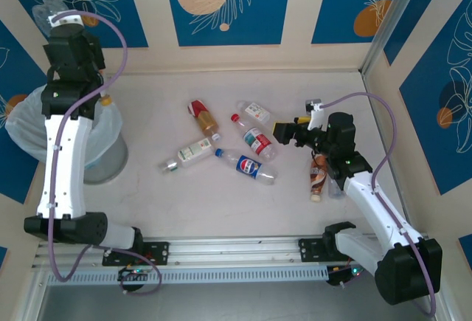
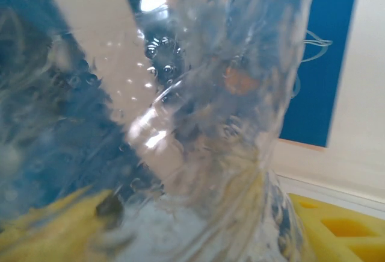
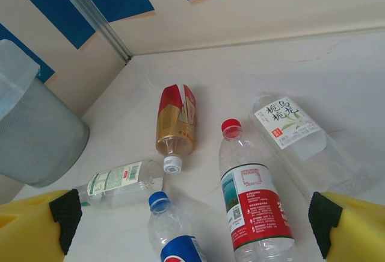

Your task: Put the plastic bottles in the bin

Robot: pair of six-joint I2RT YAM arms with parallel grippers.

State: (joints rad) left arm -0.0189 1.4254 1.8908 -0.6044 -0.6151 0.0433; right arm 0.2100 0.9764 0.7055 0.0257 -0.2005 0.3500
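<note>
In the left claw [image 2: 192, 235] sits a clear, glossy plastic bottle [image 2: 204, 117].

The left arm [image 1: 63, 151] stretches far out from its base, wrist bent over at the end. The left gripper [image 1: 53, 20] is clamped on a clear bottle [image 2: 198, 123], with yellow pads [image 2: 337, 226] on either side of it. The right arm [image 1: 376, 203] reaches forward with its elbow folded, and the right gripper [image 1: 284, 130] points left with its jaws spread wide.
</note>
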